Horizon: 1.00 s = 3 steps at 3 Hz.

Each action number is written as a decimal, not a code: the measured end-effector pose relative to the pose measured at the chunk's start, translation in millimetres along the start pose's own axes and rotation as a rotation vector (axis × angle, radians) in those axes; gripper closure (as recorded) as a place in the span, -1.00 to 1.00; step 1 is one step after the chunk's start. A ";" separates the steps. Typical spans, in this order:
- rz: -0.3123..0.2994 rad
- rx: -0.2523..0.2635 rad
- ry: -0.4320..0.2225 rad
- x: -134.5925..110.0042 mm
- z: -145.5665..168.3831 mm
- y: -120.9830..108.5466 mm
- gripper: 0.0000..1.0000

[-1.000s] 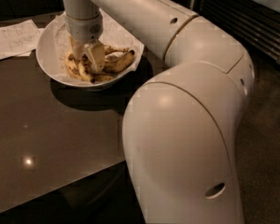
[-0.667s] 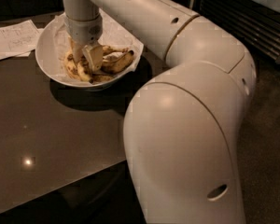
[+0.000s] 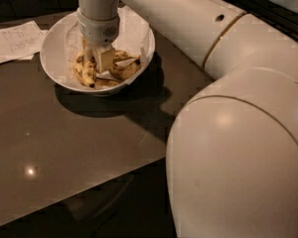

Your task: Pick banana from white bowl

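The white bowl (image 3: 54, 58) stands at the back left of the dark table, lined with crinkled white paper. Several yellow bananas streaked brown-black lie in a pile in it. One banana (image 3: 85, 72) lies at the left of the pile and another (image 3: 125, 68) at the right. I cannot tell which is the longest. My gripper (image 3: 98, 63) points straight down into the bowl and reaches into the middle of the pile. It hides the bananas' middles.
White paper sheets with writing (image 3: 15, 41) lie at the back left beside the bowl. The dark glossy table (image 3: 64, 148) runs to a front edge at lower left. My large white arm (image 3: 238, 133) fills the right side.
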State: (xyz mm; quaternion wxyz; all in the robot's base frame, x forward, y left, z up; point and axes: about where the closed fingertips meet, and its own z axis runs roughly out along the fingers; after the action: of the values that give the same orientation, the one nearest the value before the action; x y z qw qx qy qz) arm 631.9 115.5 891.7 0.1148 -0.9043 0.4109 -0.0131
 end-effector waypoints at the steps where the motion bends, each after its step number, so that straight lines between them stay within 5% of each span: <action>1: 0.003 0.004 0.000 0.2 0.5 -0.7 1.00; 3: 0.022 -0.027 0.038 -11.8 -24.5 -12.4 1.00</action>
State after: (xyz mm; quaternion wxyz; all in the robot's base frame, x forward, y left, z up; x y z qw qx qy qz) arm 630.4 127.4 919.1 0.0947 -0.9008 0.4231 -0.0235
